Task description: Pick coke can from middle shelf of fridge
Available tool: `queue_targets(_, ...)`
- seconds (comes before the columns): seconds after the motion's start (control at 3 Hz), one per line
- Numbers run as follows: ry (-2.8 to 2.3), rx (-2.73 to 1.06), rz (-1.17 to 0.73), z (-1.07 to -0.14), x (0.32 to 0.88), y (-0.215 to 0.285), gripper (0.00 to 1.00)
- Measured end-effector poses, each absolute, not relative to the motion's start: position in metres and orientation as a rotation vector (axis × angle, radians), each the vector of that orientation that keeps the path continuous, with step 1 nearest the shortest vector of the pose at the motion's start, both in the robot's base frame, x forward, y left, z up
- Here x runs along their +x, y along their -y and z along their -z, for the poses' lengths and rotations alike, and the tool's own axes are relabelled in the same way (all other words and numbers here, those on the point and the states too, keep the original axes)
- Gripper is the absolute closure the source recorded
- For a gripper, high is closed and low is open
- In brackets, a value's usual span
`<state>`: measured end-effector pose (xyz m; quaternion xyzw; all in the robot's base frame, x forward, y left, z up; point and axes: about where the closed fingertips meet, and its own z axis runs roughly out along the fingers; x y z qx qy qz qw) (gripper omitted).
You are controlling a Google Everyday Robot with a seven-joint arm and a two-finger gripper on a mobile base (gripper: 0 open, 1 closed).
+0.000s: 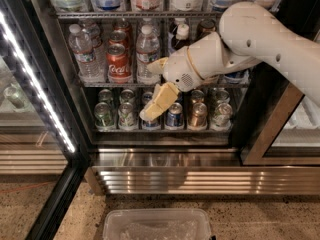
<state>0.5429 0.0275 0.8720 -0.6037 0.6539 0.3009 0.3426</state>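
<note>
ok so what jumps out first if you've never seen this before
The bulky white robot arm stretched in from the upper right across the black-framed drinks fridge catches the eye first. Its tan two-finger claw hangs open in front of the shelves, just right of the red aluminium coke can on the silver wire middle shelf, not touching it. Next is the bright white LED strip running diagonally down the left side.
</note>
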Motion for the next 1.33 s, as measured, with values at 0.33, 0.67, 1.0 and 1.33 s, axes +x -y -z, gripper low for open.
queue_targets(0.33,-1.591,-1.673,-0.791,-0.888,0.541,-0.053,0.0)
queue_targets(0.67,-1.585,-1.68,-0.793,-0.889,0.54,-0.054,0.0)
queue_targets(1.0,-1.58,-1.619,-0.816,-0.881,0.542,-0.057,0.0)
queue_targets(1.33,-1.554,-1.519,-0.799,-0.867,0.553,-0.061,0.0)
